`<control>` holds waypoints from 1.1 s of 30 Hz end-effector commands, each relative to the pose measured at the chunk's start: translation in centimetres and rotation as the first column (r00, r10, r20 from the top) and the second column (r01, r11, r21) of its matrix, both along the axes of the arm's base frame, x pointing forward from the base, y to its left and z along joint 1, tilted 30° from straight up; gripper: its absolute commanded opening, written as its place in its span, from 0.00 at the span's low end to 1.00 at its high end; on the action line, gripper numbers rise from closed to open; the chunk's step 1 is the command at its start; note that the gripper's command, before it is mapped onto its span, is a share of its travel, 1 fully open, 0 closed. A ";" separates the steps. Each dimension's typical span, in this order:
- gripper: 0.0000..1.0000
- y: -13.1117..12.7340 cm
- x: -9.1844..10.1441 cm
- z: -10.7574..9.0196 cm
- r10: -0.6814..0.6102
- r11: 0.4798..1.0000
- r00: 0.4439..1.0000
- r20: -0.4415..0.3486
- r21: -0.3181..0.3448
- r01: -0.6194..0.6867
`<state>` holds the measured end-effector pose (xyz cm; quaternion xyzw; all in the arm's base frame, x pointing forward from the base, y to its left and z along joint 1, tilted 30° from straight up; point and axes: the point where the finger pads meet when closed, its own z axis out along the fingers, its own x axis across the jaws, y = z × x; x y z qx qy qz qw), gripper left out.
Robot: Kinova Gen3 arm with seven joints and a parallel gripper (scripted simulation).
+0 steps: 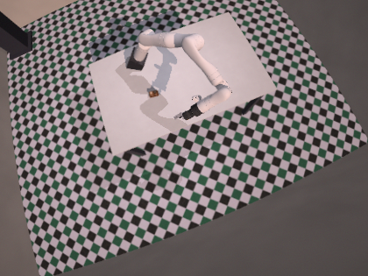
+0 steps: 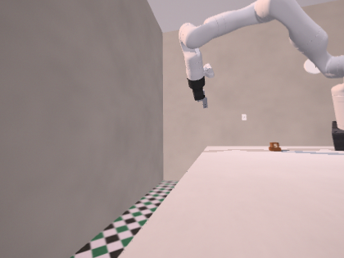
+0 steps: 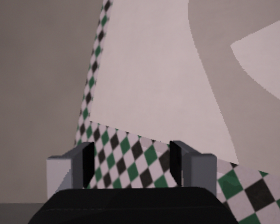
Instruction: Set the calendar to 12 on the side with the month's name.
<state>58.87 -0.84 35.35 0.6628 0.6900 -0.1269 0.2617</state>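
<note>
Small and orange-brown on the white table [image 1: 250,69] [image 2: 229,204] [image 3: 140,65]: the calendar [image 1: 153,94] [image 2: 274,148], on the base's side of the gripper [image 1: 178,116] [image 2: 204,105] [image 3: 132,162]. Seems to lie a little longer across than deep in the top view, but too small there for a sure long axis. Too small also for month name or digits; impossible to tell tray from cubes, or to read the date.

From the calendar outward, first toward the black arm base [image 1: 135,66] [image 2: 339,143], fairly near; then, the opposite way, toward the jaws, out by the table's long edge and well above its top. Looking back from the jaws: calendar inward from that edge, toward the base, and far below. Outside the wrist view altogether, with only tabletop, wall and checkered floor [image 1: 197,201] [image 2: 119,237] [image 3: 132,171] past the fingers.

Jaws spread wide, with nothing between. Likely needs a sweep back inward toward the base before any descent, then a closer look for the digits and the long axis before choosing a finger direction. Risky to drop straight down from here: table edge below, no calendar.
</note>
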 end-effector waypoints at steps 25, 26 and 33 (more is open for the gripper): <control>1.00 -0.4 -0.3 -0.4 0.007 1.000 1.000 -0.016 0.013 -0.007; 1.00 -0.5 -0.5 -0.6 0.010 1.000 1.000 -0.022 0.019 -0.010; 1.00 -1.8 -1.9 -2.9 0.044 0.996 0.995 -0.090 0.079 -0.037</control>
